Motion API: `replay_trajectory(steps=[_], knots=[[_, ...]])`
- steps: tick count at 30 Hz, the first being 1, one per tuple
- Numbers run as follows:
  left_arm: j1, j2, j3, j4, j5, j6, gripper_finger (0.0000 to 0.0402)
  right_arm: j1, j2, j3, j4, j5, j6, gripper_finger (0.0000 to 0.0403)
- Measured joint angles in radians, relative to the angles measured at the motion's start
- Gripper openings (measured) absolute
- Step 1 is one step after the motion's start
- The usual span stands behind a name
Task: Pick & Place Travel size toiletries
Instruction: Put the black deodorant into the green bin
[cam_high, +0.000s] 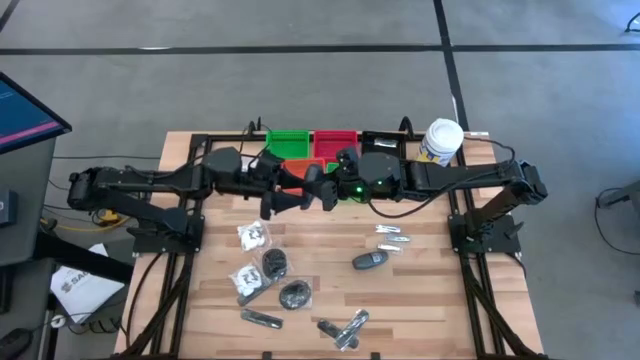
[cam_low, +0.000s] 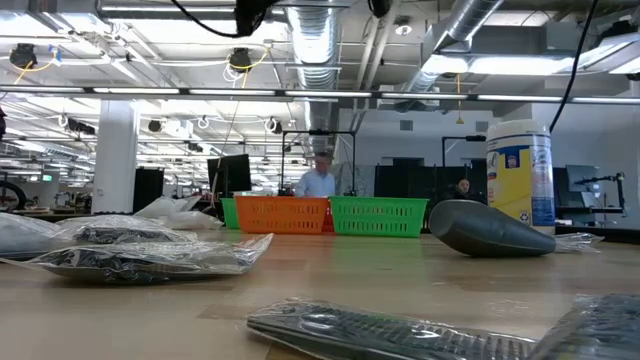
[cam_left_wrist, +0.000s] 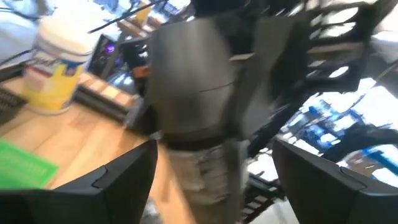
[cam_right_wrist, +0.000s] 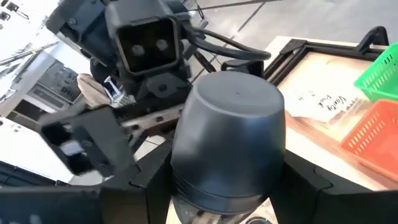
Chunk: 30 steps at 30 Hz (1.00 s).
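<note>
Above the back of the tabletop (cam_high: 420, 290), just in front of the trays, a dark grey oval (cam_right_wrist: 227, 143) – one of the travel size toiletries – hangs in the air between two arms. The right claw (cam_right_wrist: 229, 183) has its fingers pressed to the oval's flanks and appears to hold it; the left claw (cam_left_wrist: 211, 180), spread wide, faces it at close range with nothing gripped. The oval looks like a hard, smooth shell: probably light and stiff, but slick, so a hold across its broad sides seems safer than one near the tapered end.

Below them lie more toiletries – clear packets (cam_high: 254, 236), silvery sachets (cam_high: 391, 236) and a second grey oval (cam_high: 369, 261). The green tray (cam_high: 288, 141), the red tray (cam_high: 335, 142) and a white canister (cam_high: 441, 141) line the far edge.
</note>
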Motion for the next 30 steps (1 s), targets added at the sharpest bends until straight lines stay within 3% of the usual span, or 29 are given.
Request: replay_trajectory(steps=[4,8,19,30], knots=[[0.006,0.009,0.0,0.037,0.049,-0.035,0.0303,0.0,0.0,0.0,0.039,-0.016,-0.007,0.0217],[0.006,0.01,0.0,0.044,0.079,-0.055,0.0301,-0.001,0.0,0.0,0.089,-0.018,-0.018,0.02],[0.006,0.01,0.0,0.097,0.081,-0.083,0.0304,0.002,0.0,0.001,0.139,-0.015,-0.017,0.0216],[0.008,0.033,0.0,0.176,0.045,-0.116,0.0294,0.002,0.0,0.001,0.141,0.017,-0.017,0.0201]])
